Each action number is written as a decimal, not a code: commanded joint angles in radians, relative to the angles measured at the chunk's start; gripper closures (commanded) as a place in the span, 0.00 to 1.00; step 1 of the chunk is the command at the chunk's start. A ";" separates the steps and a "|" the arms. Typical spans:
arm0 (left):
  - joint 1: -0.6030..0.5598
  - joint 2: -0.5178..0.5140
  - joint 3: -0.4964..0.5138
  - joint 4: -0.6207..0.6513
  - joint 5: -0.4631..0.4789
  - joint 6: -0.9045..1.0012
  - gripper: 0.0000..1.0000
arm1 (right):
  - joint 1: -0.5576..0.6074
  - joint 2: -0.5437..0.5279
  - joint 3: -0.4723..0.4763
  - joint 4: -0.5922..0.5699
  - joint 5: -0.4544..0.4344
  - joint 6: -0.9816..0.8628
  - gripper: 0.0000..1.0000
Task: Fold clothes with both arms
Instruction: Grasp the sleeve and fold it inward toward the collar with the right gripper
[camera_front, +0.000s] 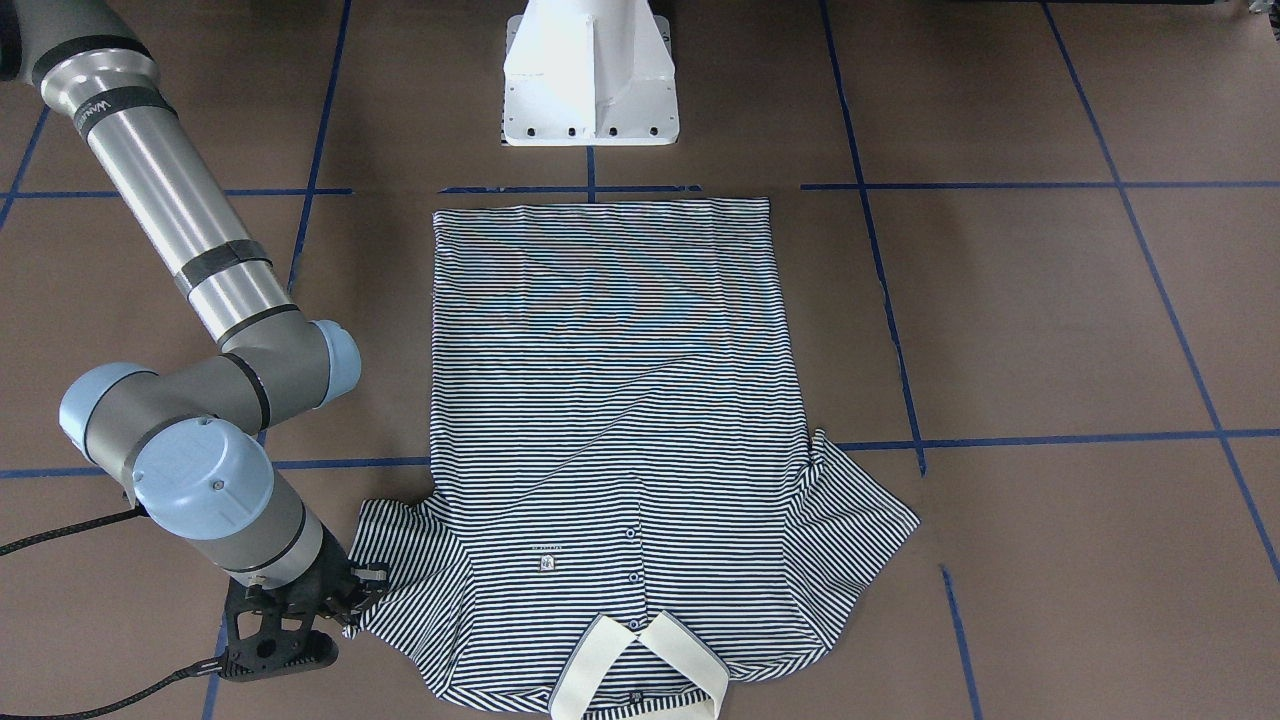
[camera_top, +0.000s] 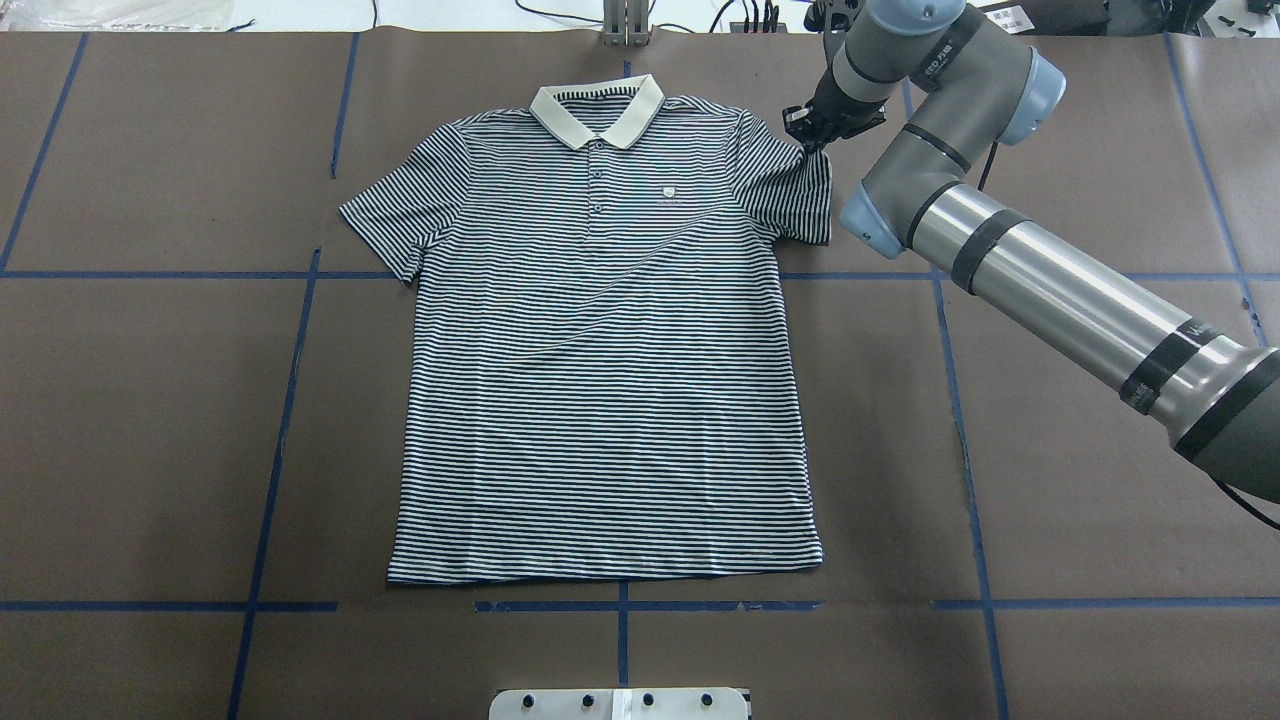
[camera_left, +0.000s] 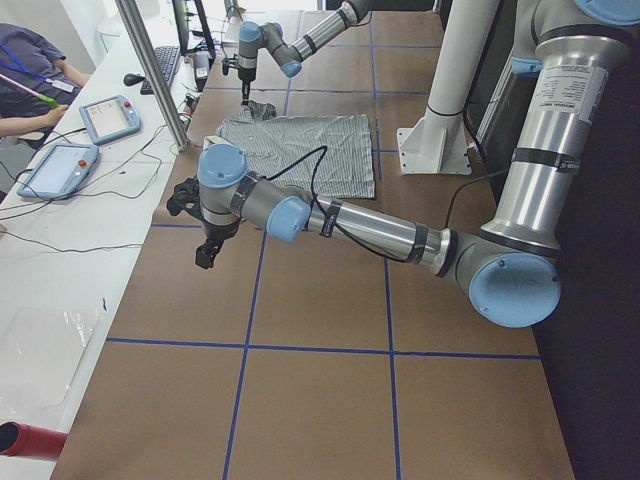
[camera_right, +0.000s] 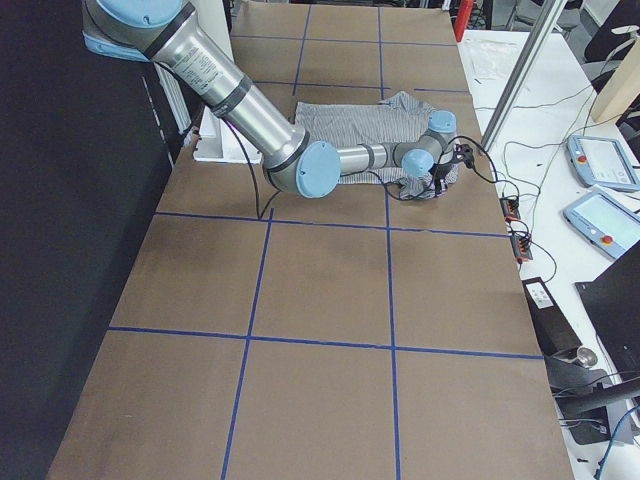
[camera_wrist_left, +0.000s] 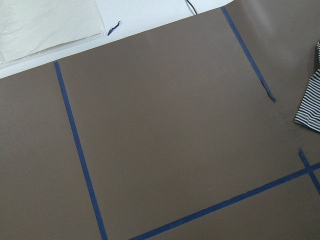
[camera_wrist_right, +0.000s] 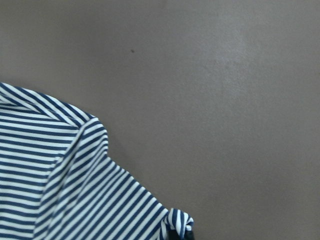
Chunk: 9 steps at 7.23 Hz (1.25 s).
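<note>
Shirt: polo shirt (camera_top: 600, 380), soft thin knit with fine navy-and-white stripes, lying flat and face up near the middle of the table (camera_top: 1050, 450).
Collar: collar (camera_top: 597, 110) is plain cream and spread open, with a buttoned placket (camera_top: 597, 190) below it and a small chest logo (camera_top: 668, 193) beside that.
Long axis: runs straight away from the robot, collar toward the far edge and straight hem (camera_top: 605, 572) toward the white pedestal (camera_top: 620, 703).
Table surface: matte brown sheet, gridded with blue tape lines (camera_top: 290, 400).
Right fingers (camera_top: 808, 130): pinched on the outer corner of the sleeve (camera_top: 795, 190) on the robot's right, where the cloth is bunched into a small peak.
Left fingers (camera_left: 207, 250): hang over bare table, well apart from the shirt; I cannot tell whether they are wide or narrow.
</note>
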<state>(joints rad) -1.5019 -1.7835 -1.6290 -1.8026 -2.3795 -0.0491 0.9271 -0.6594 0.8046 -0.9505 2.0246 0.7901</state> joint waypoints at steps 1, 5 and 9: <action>0.000 -0.001 0.005 0.000 -0.001 0.000 0.00 | -0.026 0.000 0.144 -0.075 0.011 0.011 1.00; 0.000 -0.016 0.021 0.000 0.000 0.000 0.00 | -0.172 0.109 0.135 -0.172 -0.205 0.101 1.00; 0.000 -0.024 0.023 0.000 -0.001 0.000 0.00 | -0.171 0.190 -0.097 -0.014 -0.311 0.084 1.00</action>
<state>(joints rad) -1.5018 -1.8028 -1.6065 -1.8024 -2.3807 -0.0491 0.7574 -0.4875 0.7831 -1.0455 1.7362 0.8753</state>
